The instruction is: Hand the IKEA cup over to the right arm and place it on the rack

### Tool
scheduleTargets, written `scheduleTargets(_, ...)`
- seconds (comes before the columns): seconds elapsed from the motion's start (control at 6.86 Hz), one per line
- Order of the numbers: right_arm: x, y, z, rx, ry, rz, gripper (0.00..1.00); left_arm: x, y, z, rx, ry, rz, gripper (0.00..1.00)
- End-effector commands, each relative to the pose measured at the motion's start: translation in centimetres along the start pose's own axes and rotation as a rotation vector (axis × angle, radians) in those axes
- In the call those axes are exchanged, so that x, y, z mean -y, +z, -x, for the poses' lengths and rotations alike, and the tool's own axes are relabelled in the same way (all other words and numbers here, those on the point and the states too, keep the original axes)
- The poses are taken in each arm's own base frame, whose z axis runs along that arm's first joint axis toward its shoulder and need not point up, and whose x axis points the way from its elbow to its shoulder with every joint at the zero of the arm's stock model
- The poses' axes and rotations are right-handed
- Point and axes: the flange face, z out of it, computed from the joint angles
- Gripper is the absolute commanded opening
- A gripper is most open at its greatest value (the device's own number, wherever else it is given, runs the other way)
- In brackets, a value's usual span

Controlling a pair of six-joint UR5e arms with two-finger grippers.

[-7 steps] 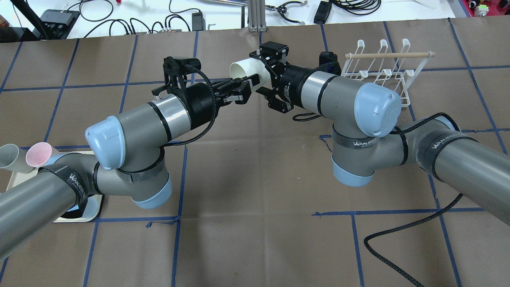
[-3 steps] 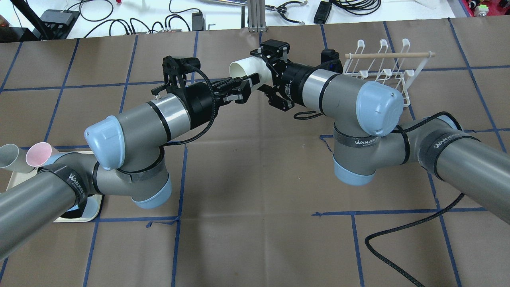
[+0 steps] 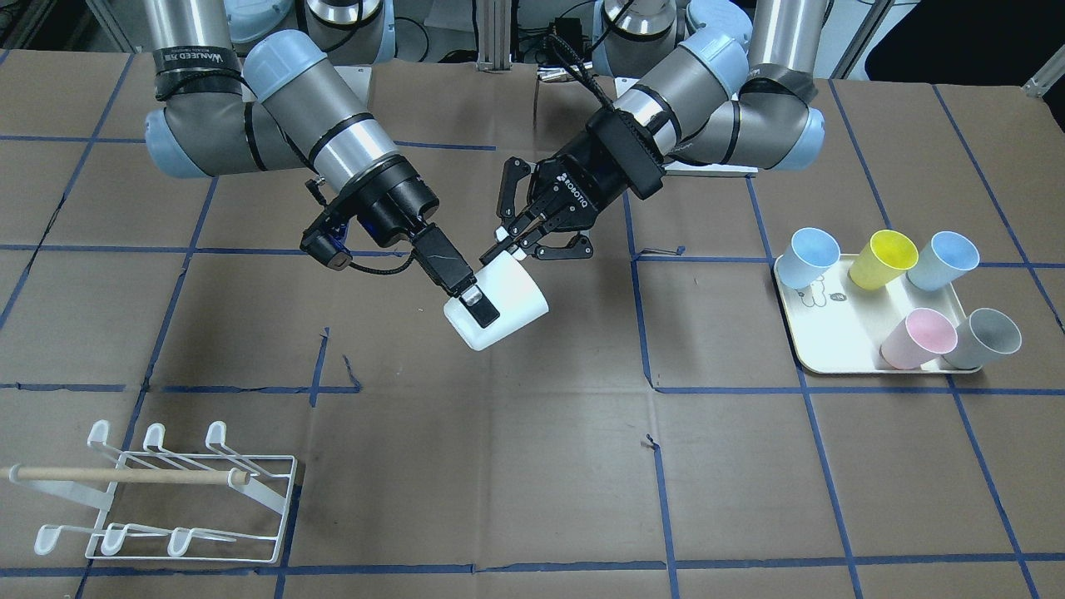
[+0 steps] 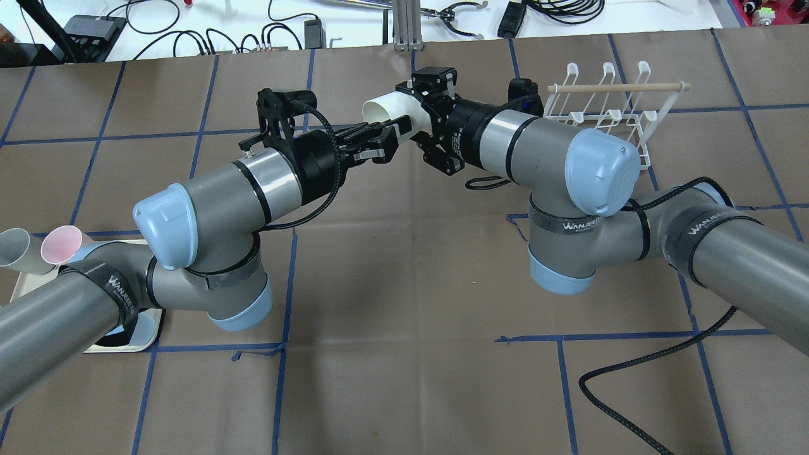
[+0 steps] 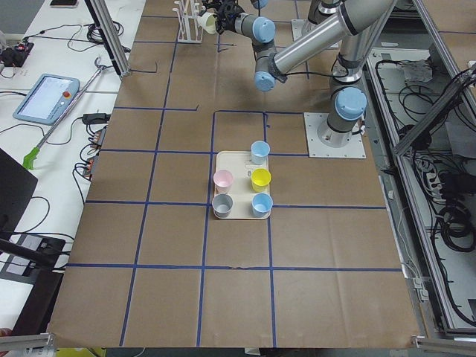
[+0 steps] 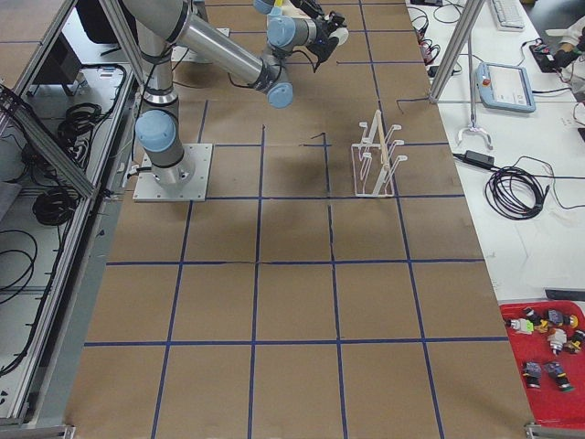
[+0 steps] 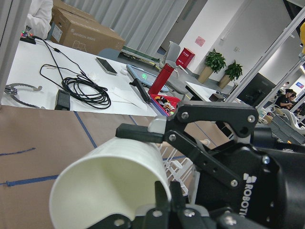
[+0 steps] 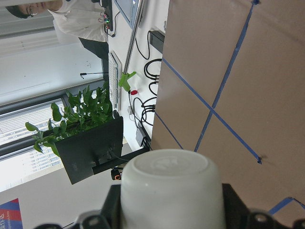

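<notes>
While both arms meet above the middle of the bench, the white cup hangs in the air between them, clear of the surface and lying roughly on its side. Its open mouth faces the left arm, and its flat base faces the right arm. The left jaws are clenched on the rim: in the left wrist view one finger sits inside the mouth of the cup, and in the front-facing view the tips converge on the lip. The right jaws straddle the body from the base end, one on each side. In the front-facing view a pad lies flat on the white wall, and in the right wrist view the cup's base fills the space between the two black fingers. The right jaws are still closing on the cup and do not grip it yet. The rack stands on the bench at the robot's right, on the far side from the robot's base, well apart from the cup and with nothing on its prongs. On the robot's left sits a cream tray carrying five cups: light blue, yellow, blue, pink and grey.
</notes>
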Motion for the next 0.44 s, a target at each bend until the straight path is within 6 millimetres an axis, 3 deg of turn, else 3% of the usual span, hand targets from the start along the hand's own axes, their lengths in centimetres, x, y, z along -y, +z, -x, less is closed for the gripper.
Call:
scheduleTargets(0.0,-0.08,-0.03,0.03,0.001,-0.001,0.001,0.55,0.12,-0.04,-0.03,0.001,0.0,-0.003,0.09)
scheduleTargets(0.29,-0.08,-0.03,0.03,0.001,-0.001,0.001,0.53,0.57,-0.14,-0.23,0.001,0.01,-0.012,0.49)
